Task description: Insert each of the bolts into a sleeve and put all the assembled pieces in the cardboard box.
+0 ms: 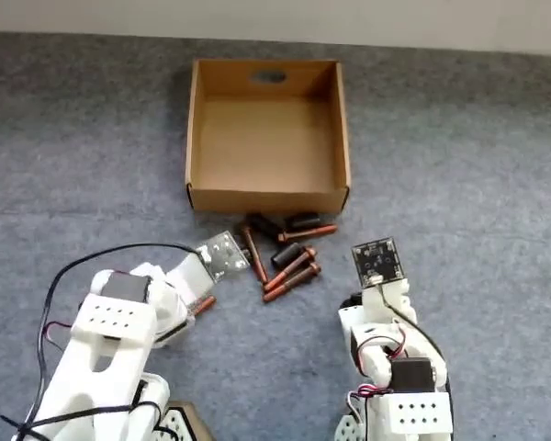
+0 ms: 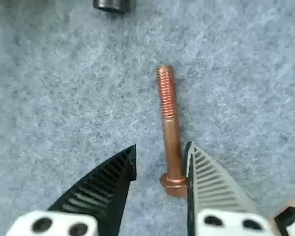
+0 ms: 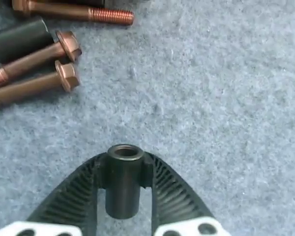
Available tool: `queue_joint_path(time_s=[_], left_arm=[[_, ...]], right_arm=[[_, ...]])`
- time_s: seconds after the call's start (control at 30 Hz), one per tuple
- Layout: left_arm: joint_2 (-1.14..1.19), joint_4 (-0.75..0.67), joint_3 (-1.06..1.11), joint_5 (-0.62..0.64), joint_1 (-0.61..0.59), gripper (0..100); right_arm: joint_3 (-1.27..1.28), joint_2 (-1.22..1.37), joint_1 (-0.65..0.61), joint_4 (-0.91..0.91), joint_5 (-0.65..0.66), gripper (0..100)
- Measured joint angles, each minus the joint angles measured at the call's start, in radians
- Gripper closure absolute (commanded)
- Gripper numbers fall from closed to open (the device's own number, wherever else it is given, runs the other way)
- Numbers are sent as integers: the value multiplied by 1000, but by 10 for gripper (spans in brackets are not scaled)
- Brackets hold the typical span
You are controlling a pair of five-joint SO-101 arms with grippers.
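My left gripper is open low over the carpet. A copper bolt lies between its fingers, head end close against the light finger. My right gripper is shut on a black sleeve, held upright with its bore showing. In the high view the cardboard box stands open at the back centre. A heap of bolts and sleeves lies just in front of it. The left arm comes in from the lower left, and the right arm stands to the heap's right.
Two bolts and a black sleeve lie beyond the right gripper, with a third bolt farther off. Another sleeve lies past the left gripper's bolt. One bolt rests by the left arm. Grey carpet surrounds everything.
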Motion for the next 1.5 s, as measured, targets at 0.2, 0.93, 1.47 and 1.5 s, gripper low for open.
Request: queue_joint_path(time_s=[0.2,0.93,1.47,1.5], left_arm=[[0,184,-146,290,0,822],[0,23,72,918,3,822],[-5,-92,80,830,3,822],[-5,-94,80,773,3,822]], right_arm=[[0,0,0,0,0,992],[0,0,0,0,0,992],[0,0,0,-3,0,992],[0,0,0,-3,0,992]])
